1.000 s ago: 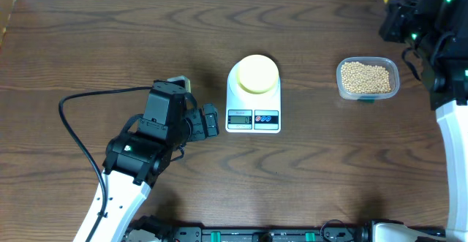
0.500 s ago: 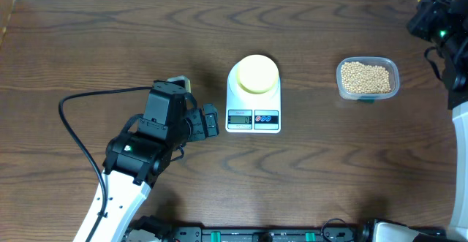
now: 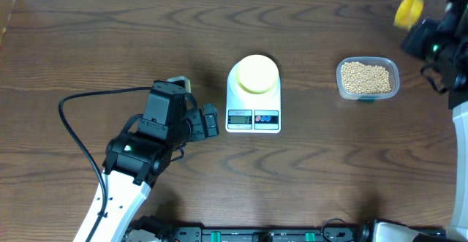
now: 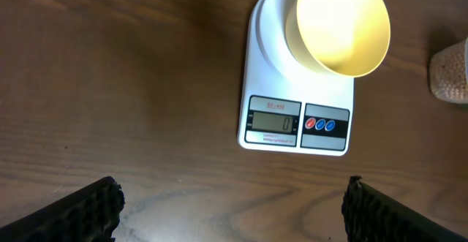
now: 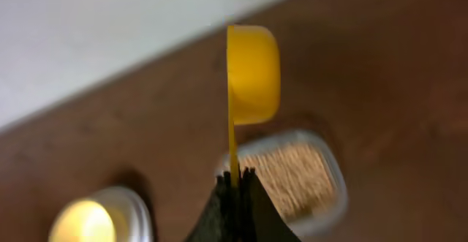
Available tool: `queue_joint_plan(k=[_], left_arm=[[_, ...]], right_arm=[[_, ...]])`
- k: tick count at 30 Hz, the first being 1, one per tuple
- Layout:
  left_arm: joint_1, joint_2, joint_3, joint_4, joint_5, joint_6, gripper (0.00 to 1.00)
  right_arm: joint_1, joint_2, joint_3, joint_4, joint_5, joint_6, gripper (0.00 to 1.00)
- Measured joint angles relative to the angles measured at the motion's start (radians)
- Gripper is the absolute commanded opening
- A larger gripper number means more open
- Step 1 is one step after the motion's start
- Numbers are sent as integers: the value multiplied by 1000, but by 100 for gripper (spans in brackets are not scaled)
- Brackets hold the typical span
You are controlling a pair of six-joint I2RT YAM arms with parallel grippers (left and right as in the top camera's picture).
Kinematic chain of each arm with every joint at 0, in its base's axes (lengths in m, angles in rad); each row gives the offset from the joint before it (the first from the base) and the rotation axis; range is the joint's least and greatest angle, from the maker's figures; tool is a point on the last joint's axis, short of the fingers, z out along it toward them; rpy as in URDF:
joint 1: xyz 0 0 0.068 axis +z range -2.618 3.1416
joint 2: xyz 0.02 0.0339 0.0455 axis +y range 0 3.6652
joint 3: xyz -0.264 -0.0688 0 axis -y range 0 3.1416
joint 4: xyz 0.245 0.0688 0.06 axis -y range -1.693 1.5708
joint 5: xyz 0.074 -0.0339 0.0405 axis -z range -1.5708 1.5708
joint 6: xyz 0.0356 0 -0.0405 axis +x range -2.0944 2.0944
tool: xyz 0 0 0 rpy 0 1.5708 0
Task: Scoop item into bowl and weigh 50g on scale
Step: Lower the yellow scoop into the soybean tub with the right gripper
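scoop [image 5: 252, 74] in r gripper [image 5: 235, 182]

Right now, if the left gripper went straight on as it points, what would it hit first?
Probably the white rounded-rectangular digital kitchen scale, at its display edge, ahead of the open left gripper; the small pale yellow bowl sits farther back on it. Depth is unclear.

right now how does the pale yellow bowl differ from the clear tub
The bowl is round and opaque pale yellow; the tub is clear and rounded-rectangular. The bowl looks empty; the tub is filled with tan beans. The bowl sits on the white scale; the tub rests straight on the table. Both stand upright with open tops.
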Motion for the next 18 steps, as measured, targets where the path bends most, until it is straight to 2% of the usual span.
queue_joint_plan(k=[6,18], left_arm=[[0,0,0,0,0,0,98],[0,0,0,0,0,0,98]], right_arm=[[0,0,0,-142,23,-93,1],[0,35,-134,-137,32,-140,1]])
